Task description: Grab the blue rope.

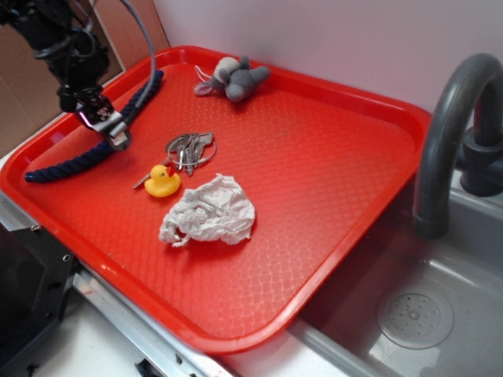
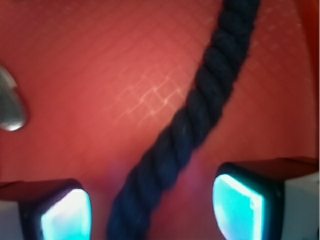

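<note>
Wrist view: the jaws stood open, one fingertip (image 2: pixel 65 215) at each lower corner of the frame, with the blue rope (image 2: pixel 195 120) running between them, apart from both, and slanting up across the red tray (image 2: pixel 100 100). A blurred grey metal shape (image 2: pixel 10 107) showed at the left edge; could not tell what it was.

Exterior view: the gripper (image 1: pixel 106 126) hung low over the rope (image 1: pixel 78 157), which lay along the tray's (image 1: pixel 330 196) far left rim in a slightly wavy line. Just right of the rope sat a bunch of keys (image 1: pixel 190 149), with a small yellow duck (image 1: pixel 163 181) touching or nearly touching them. A crumpled white paper (image 1: pixel 211 210) lay to the right of the duck, near it. A grey stuffed toy (image 1: pixel 233 78) rested near the tray's back rim, well apart from the rope's near end. Right of the tray were a grey sink (image 1: pixel 409 314) and a dark faucet (image 1: pixel 452 133).
</note>
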Controlling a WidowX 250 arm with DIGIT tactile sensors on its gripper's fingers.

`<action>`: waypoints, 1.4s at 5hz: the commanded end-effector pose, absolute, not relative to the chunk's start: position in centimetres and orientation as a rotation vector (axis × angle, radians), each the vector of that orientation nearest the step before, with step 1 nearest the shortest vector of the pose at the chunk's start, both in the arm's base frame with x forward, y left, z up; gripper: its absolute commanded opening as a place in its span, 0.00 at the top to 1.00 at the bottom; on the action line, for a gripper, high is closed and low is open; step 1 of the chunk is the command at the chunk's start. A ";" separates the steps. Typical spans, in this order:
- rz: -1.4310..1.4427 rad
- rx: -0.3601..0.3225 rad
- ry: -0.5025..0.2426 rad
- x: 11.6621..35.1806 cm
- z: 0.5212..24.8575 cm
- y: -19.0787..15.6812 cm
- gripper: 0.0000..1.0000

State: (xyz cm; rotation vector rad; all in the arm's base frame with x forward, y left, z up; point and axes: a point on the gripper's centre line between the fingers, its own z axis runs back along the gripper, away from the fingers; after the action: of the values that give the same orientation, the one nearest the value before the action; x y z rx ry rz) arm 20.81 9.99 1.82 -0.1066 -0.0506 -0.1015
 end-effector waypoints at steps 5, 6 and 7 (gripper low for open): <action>-0.153 0.063 0.029 23.3 1.4 8.9 1.00; -0.111 0.079 0.003 22.7 6.4 7.6 1.00; -0.049 0.027 -0.072 21.7 11.4 4.5 1.00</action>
State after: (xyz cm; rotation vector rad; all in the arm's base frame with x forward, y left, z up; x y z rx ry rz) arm 20.81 4.47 10.54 0.0083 -0.0169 -0.0525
